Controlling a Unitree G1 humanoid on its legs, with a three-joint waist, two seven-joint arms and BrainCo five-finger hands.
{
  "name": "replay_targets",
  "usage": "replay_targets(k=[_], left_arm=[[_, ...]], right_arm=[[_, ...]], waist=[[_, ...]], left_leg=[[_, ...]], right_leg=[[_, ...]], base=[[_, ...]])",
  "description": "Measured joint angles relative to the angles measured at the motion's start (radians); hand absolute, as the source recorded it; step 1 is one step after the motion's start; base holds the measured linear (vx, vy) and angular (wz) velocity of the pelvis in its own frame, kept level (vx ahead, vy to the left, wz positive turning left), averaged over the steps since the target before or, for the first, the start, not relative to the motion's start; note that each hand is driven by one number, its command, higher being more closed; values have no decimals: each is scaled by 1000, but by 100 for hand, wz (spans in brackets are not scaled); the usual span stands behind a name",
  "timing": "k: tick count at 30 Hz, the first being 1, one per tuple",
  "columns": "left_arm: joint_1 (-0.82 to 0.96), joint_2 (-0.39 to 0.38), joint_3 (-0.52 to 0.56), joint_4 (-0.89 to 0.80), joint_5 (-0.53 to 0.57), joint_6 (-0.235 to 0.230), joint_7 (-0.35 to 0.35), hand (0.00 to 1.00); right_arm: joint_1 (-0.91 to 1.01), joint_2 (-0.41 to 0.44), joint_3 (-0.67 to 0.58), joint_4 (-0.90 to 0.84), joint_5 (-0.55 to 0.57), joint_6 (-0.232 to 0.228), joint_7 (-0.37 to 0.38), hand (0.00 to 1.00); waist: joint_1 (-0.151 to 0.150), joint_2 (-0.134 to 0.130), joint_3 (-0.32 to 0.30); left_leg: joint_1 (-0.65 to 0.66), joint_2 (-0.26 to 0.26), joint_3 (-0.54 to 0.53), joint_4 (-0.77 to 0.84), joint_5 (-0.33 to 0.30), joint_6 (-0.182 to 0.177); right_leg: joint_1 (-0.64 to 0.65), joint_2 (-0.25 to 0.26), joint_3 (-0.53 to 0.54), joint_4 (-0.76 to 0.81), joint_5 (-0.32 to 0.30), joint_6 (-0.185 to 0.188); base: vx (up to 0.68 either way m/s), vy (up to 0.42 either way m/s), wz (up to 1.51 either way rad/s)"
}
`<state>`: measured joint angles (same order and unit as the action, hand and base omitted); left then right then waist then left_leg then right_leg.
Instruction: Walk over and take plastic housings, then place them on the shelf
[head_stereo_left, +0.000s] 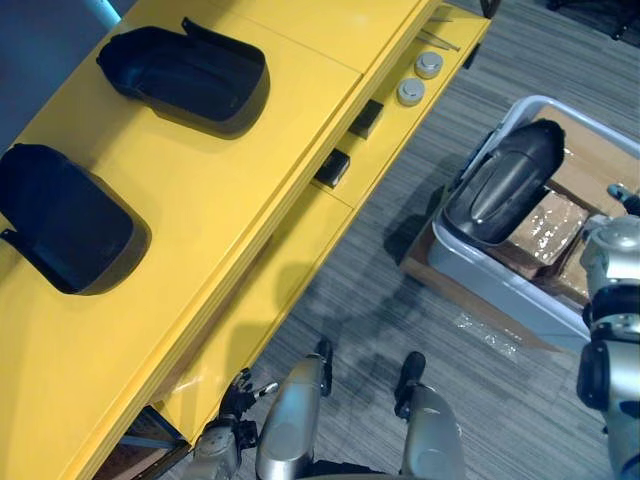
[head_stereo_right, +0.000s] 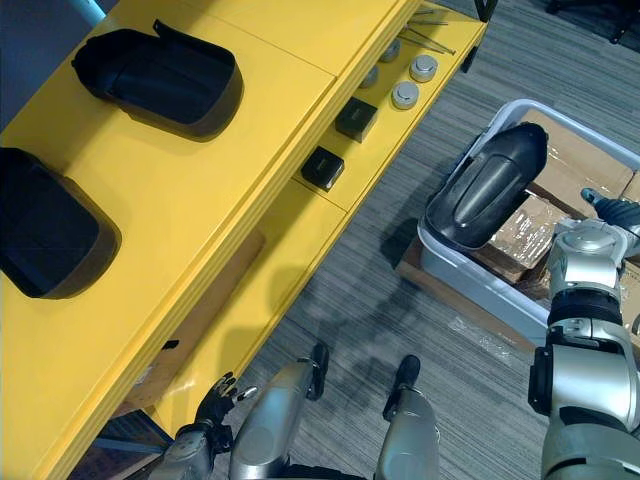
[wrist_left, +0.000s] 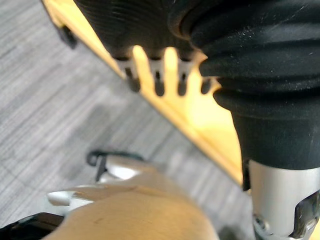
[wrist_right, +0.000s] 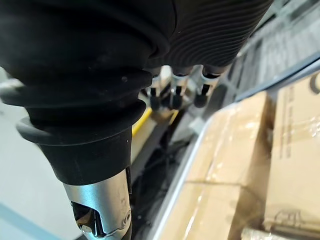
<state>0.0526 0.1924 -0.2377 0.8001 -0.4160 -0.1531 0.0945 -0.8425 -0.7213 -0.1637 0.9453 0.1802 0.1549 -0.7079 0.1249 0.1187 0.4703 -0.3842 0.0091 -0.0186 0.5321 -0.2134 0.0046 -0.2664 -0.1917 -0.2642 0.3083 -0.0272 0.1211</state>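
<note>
Two black plastic housings lie on the yellow shelf top, one at the far side and one nearer on the left. A third, glossy dark grey housing leans in a white bin on the floor to the right. My right hand hangs over the bin's near right side, apart from that housing; its fingers are relaxed and hold nothing. My left hand hangs low beside the shelf's front edge, its fingers straight and empty.
Wrapped cardboard boxes fill the bin under and beside the housing. On the lower yellow ledge sit two small black boxes and four round silver tins. Grey carpet lies between shelf and bin.
</note>
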Motion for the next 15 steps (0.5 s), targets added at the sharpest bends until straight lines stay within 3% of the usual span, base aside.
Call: replay_targets(k=[10, 15], left_arm=[[-3, -5, -4, 28, -2, -19, -2, 0], [-17, -17, -21, 46, -10, -19, -2, 0]], right_arm=[[-56, 42, 42, 43, 23, 2, 16, 0], [-77, 44, 82, 91, 42, 24, 36, 0]], waist=[[16, 3, 0], [31, 33, 2]], left_leg=[[-33, -16, -4, 2, 5, 5], [-73, -30, -10, 25, 8, 9]], right_leg=[[-44, -20, -10, 31, -5, -7], [-74, -35, -17, 54, -9, -5]], base=[[28, 23, 3], [-15, 46, 8]])
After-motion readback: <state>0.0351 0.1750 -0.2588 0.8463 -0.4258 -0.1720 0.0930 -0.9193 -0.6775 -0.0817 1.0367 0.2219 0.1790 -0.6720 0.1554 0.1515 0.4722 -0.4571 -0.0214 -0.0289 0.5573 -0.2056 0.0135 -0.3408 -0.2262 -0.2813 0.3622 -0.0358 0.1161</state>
